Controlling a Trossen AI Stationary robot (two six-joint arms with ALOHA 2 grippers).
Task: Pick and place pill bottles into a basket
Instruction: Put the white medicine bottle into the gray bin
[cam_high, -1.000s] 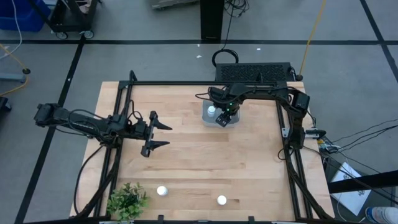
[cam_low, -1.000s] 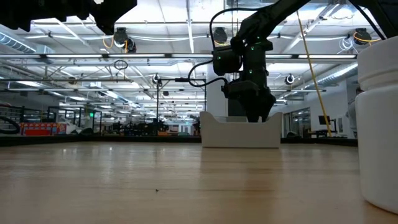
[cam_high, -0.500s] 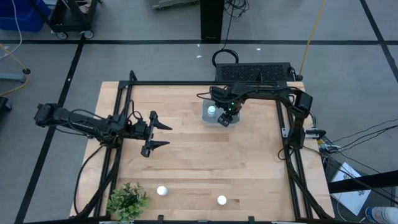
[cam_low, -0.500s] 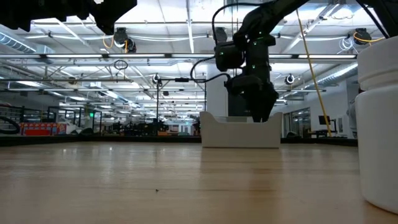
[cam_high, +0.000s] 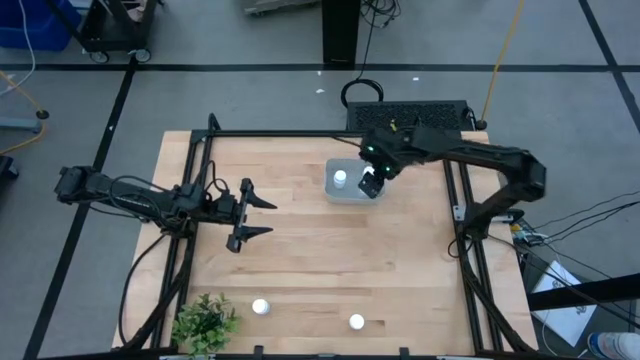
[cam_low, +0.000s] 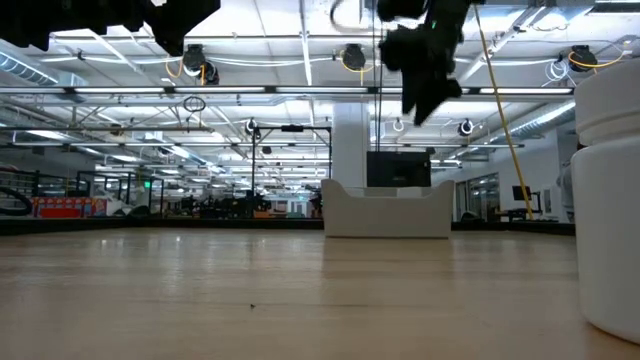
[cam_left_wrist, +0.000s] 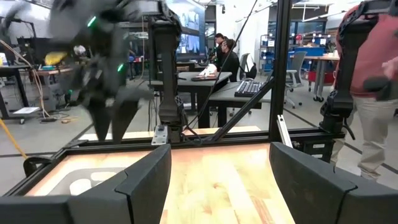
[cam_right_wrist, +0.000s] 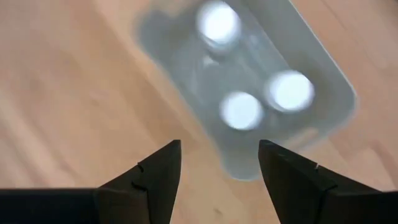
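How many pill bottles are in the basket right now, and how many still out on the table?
5 total. Three stand in the basket. Two remain on the table near the front edge: beside the plant, and.

Right arm (cam_high: 470, 155) hides part of basket (cam_high: 338, 194).

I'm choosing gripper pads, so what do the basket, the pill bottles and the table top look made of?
The basket looks like opaque grey plastic: nothing shows through its walls. The pill bottles look like opaque white plastic with a smooth, slightly glossy cap, though blur leaves the finish open. The table top looks like pale wood planks with visible seams and a satin sheen.
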